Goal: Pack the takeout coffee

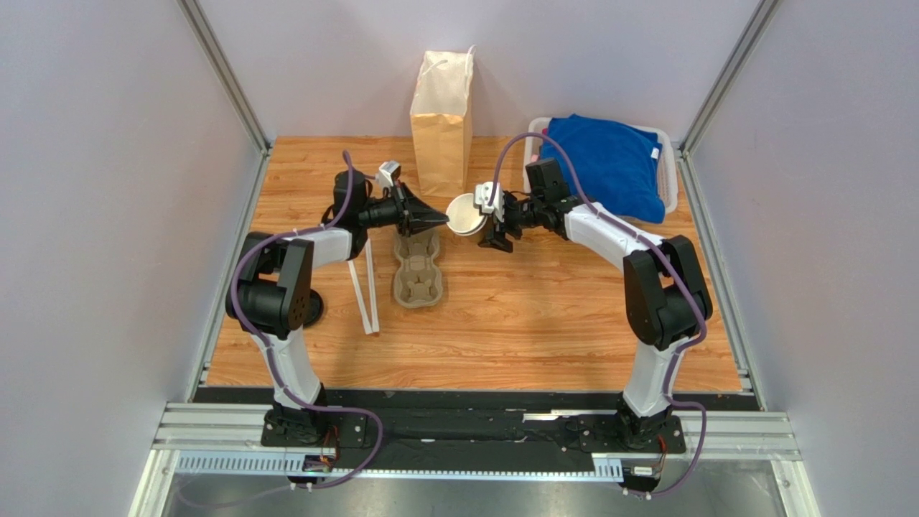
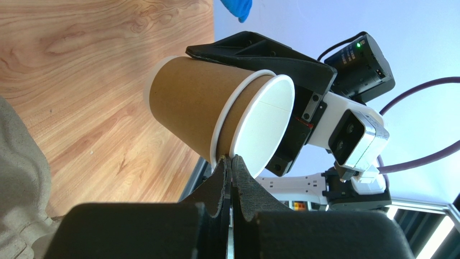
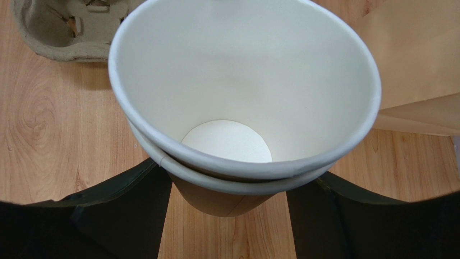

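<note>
Nested paper cups beyond the carrier.
Right gripper pinches their wall; left gripper jaws closed at the rim. Likely light, crushable: hold mid-wall.

Wooden table. Brown paper bag stands upright at upper centre, at the table's far edge. Grey pulp cup carrier lies flat left of centre, just in front of the bag. Thin white sticks lie beside the carrier on its left, meeting at their near ends. White bin at upper right holds a blue cloth.
</note>
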You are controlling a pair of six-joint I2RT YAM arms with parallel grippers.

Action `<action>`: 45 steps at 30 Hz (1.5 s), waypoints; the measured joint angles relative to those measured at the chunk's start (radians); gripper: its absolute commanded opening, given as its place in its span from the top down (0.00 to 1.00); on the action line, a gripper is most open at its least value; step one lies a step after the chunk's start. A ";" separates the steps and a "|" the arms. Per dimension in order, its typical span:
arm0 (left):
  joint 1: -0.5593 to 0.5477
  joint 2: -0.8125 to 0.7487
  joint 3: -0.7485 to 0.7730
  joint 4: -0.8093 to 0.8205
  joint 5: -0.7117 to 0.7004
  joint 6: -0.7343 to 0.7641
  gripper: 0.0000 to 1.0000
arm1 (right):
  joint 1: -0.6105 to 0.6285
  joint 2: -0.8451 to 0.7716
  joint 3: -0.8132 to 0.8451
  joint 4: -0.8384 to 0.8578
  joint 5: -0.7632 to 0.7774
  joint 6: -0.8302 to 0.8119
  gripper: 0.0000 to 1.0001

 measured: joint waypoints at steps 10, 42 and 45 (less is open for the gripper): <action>0.022 -0.022 -0.002 0.032 0.013 -0.024 1.00 | -0.019 0.037 0.002 -0.023 0.034 -0.011 0.27; 0.181 -0.517 0.080 -1.040 0.074 0.797 1.00 | -0.047 0.041 0.002 -0.010 0.042 0.087 0.24; 0.111 -0.524 0.089 -1.245 0.035 0.986 1.00 | -0.047 0.041 0.002 0.039 0.042 0.146 0.24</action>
